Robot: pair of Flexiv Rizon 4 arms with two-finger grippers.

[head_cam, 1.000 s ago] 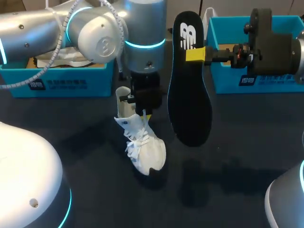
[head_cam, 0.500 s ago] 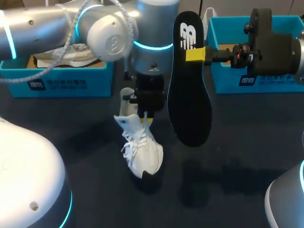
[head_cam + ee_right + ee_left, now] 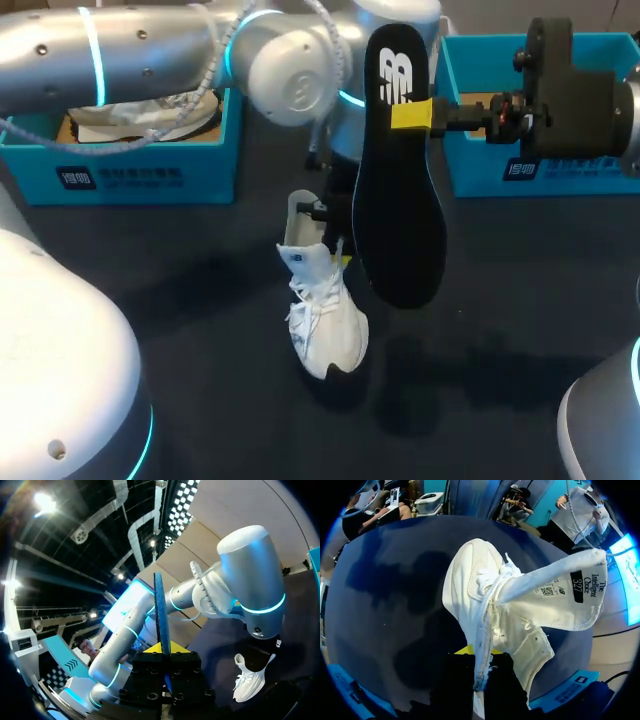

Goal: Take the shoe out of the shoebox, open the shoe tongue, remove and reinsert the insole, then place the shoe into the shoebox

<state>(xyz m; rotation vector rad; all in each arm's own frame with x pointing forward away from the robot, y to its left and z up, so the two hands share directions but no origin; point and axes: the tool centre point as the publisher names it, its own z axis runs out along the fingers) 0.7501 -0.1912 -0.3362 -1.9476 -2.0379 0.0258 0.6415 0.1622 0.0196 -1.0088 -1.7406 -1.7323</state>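
A white shoe (image 3: pixel 325 315) hangs toe-down over the dark table, just left of the insole. My left gripper (image 3: pixel 340 255) is shut on its collar edge, partly hidden behind the insole. In the left wrist view the shoe (image 3: pixel 480 590) stretches ahead of the gripper (image 3: pixel 477 657), its tongue (image 3: pixel 560 592) pulled wide open to one side. The black insole (image 3: pixel 398 190) hangs upright in the air with my right gripper (image 3: pixel 412 113) shut on its upper part. From the right wrist the insole (image 3: pixel 161 612) shows edge-on between the fingers of the gripper (image 3: pixel 164 651), with the shoe (image 3: pixel 248 677) beyond.
A blue box (image 3: pixel 140 165) at the back left holds another shoe (image 3: pixel 150 112). A second blue box (image 3: pixel 470 175) stands at the back right behind my right arm. My left arm (image 3: pixel 150 50) spans the back of the table.
My left arm has carried the shoe to the right, close beside the insole. The right arm and the insole have stayed still.
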